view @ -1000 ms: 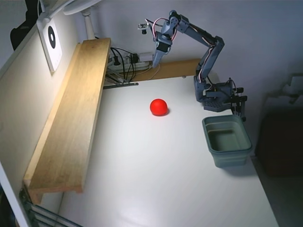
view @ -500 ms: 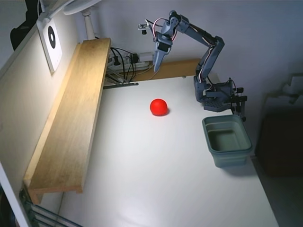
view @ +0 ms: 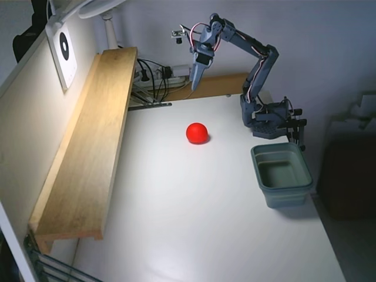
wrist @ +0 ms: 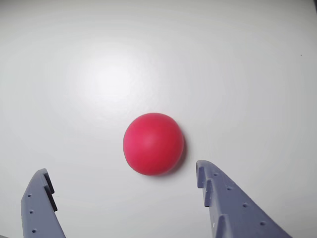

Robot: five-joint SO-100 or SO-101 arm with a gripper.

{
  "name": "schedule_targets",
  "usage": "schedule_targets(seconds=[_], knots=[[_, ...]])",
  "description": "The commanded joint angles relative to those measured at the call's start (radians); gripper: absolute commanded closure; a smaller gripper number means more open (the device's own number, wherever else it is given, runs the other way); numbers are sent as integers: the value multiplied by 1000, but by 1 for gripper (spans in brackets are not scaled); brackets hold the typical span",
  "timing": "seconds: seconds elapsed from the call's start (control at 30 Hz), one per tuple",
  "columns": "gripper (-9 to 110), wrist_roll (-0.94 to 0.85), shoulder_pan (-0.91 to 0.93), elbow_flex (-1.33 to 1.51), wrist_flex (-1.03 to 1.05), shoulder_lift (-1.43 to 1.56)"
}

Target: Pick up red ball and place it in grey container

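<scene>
The red ball (view: 197,133) lies on the white table, near its middle toward the back. In the wrist view the ball (wrist: 153,144) sits just beyond the two fingertips, between their lines. My gripper (view: 192,86) hangs in the air above and behind the ball, pointing down, empty. In the wrist view the gripper (wrist: 121,176) is open with the fingers wide apart. The grey container (view: 282,173) stands empty at the table's right edge, in front of the arm's base.
A long wooden shelf (view: 88,141) runs along the left side of the table. Cables and a power strip (view: 155,76) lie at the back. The arm's base (view: 267,120) is clamped at the right rear.
</scene>
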Motion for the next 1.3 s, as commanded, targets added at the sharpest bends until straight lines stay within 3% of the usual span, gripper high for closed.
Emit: schedule_targets(seconds=[0.0, 1.27], knots=[[63, 2, 1, -2, 4, 27], [63, 2, 1, 261, -93, 132]])
